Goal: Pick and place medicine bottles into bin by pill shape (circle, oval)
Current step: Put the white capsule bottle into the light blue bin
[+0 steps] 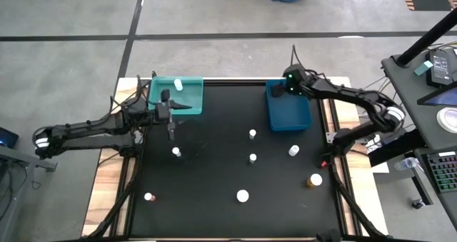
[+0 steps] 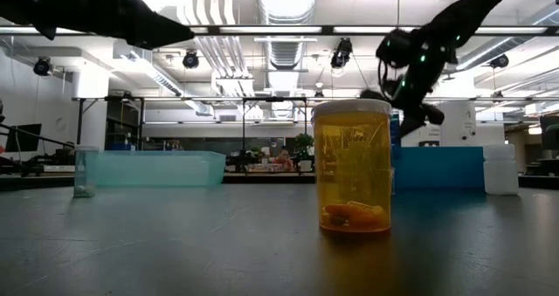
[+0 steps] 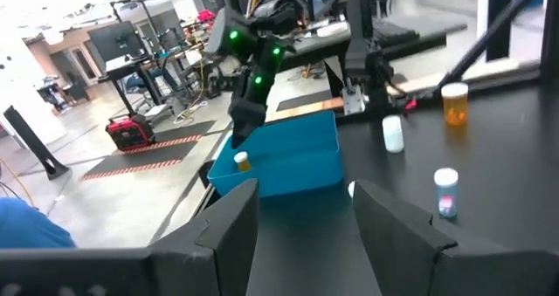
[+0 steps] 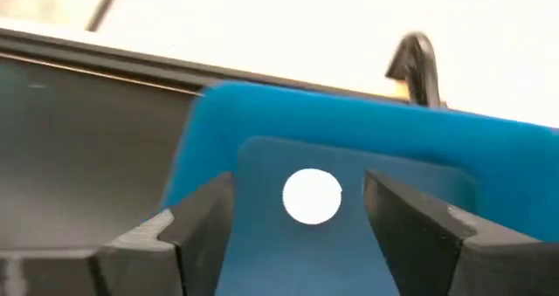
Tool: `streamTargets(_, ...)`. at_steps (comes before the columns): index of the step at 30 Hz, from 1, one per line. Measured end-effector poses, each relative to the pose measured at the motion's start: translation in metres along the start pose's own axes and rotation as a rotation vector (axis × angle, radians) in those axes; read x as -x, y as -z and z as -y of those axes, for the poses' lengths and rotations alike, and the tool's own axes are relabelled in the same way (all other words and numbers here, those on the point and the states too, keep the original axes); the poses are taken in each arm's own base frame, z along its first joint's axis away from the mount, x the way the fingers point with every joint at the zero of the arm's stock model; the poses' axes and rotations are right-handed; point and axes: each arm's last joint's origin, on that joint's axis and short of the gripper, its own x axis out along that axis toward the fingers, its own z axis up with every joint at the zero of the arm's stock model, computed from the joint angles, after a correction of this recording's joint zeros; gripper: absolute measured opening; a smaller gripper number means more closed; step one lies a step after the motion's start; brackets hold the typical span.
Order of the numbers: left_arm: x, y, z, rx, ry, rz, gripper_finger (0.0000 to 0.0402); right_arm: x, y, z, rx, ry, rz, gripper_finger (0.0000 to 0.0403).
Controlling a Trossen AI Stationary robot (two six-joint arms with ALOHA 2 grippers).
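Nearest the low camera: amber bottle (image 2: 352, 167), upright on the black table (image 1: 214, 163), white cap on, orange pills at its bottom. Behind it, teal bin (image 2: 153, 168) on one side, blue bin (image 2: 450, 167) on the other. Over the blue bin (image 1: 288, 106), right gripper (image 1: 276, 91), fingers parted, holding nothing. Directly below and between those fingers (image 4: 205, 222), a bottle (image 4: 312, 196), white cap up, on the blue bin's floor, apart from both. In the left wrist view, same bottle (image 3: 241, 161) amber-bodied, inside the bin's corner. Beside the teal bin (image 1: 176, 96), left gripper (image 1: 171, 124), fingers (image 3: 231, 230) parted, empty. Inside the teal bin, one white bottle (image 1: 178, 85). Six more bottles scattered across the table, one white-capped (image 1: 243, 195) near the front edge.
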Motion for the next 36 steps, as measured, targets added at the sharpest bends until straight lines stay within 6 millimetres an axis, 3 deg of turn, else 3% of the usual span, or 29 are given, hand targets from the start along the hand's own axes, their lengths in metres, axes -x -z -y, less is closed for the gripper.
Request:
streamTargets(7, -0.007, 0.003, 0.000, 0.166, 0.005, -0.018, 0.0172, 0.053, 0.006, -0.033, 0.119, -0.186, 0.108, 0.0236)
streamTargets(18, -0.024, 0.017, 0.003, 0.427, 0.012, -0.113, 0.0171, 0.120, 0.048, -0.085, 0.390, -0.511, 0.155, 0.0231)
streamTargets(27, -0.052, 0.012, 0.007, 0.460, 0.052, -0.077, 0.0171, 0.132, 0.067, -0.103, 0.563, -0.647, 0.268, 0.0231)
streamTargets(36, -0.090, 0.008, 0.008, 0.446, 0.079, -0.140, 0.0171, 0.119, 0.089, -0.091, 0.694, -0.721, 0.461, 0.0231)
